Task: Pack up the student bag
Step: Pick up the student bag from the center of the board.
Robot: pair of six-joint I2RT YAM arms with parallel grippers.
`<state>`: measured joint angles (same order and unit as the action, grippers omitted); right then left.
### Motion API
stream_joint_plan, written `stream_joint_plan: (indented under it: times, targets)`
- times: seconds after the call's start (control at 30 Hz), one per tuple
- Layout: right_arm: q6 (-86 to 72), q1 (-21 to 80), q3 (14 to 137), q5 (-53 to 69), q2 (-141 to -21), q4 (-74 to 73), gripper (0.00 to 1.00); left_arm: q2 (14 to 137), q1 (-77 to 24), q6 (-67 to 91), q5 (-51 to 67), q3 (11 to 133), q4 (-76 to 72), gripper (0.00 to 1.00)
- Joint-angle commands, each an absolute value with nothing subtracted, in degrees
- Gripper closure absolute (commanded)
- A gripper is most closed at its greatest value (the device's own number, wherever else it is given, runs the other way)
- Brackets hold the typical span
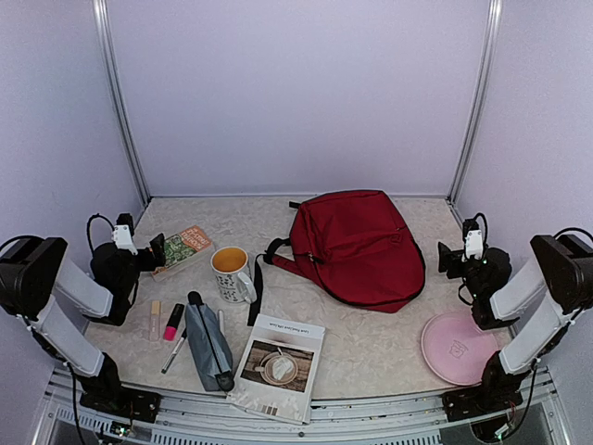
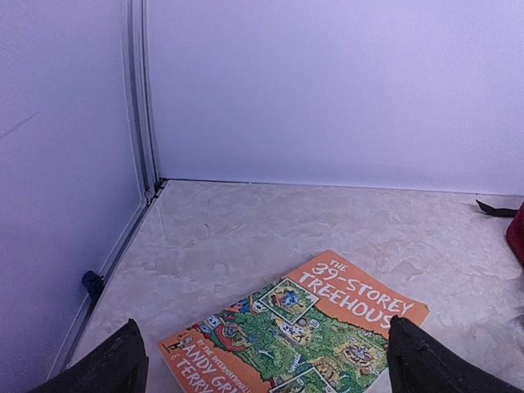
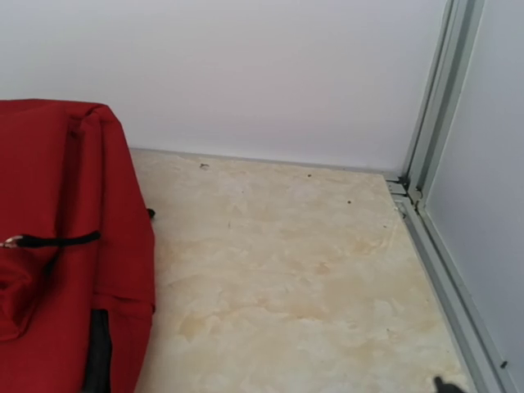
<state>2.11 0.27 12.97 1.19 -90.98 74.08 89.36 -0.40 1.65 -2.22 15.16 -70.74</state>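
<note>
Near edge, top view: a white booklet (image 1: 278, 366) with a coffee-cup photo lies at the table's (image 1: 371, 343) front edge, between the two arm bases.
Left half, top view: a grey pencil pouch (image 1: 209, 345), a pink marker (image 1: 173, 322), a mug (image 1: 231, 272) and an orange book (image 1: 182, 248) lie loose.
Right half, top view: a pink plate (image 1: 456, 346) sits near the right arm's base.
Bag, top view: the student bag (image 1: 357, 246) lies flat at centre-right, its black straps trailing toward the mug. Whether its main zip is open cannot be told.
Left wrist view: the left gripper (image 2: 270, 360) hangs just above the orange book's near end, spread wide and holding nothing.
Right wrist view: the bag's red flank fills the left side, with bare table beyond it. The fingers barely show here.
Right hand, top view: the right gripper (image 1: 447, 260) is just beside the bag's right edge, not touching it. It is spread wide and empty.
Progress: judged not begun, as every item lies outside the bag.
Risk, bag: the fabric is soft and flat, so pushing an item at a closed mouth would likely slide the bag.
Risk, mug: it stands close to the book and the straps, so a careless sweep or a snagged strap could tip it.
</note>
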Motion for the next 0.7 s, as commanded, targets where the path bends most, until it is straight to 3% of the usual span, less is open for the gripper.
stream_joint_plan:
  times: [0.0,0.3,0.5,0.67]
  targets:
    - [2.4,0.2,13.3,1.5,-90.6,76.0,0.0,89.2,0.0,1.9,-2.1,14.8,-72.6,0.01]
    - [2.1,-0.3,14.0,2.7,-89.7,73.7,0.0,88.4,-0.7,1.2,-2.6,14.7,-72.5,0.01]
    - [-9.3,0.3,33.3,0.3,-76.3,27.6,0.0,72.9,-17.6,-6.2,-27.4,22.6,-54.2,0.01]
    - [-19.7,0.4,42.0,6.5,-74.1,4.8,0.1,63.5,-26.9,-9.6,-26.1,35.0,-40.1,0.01]
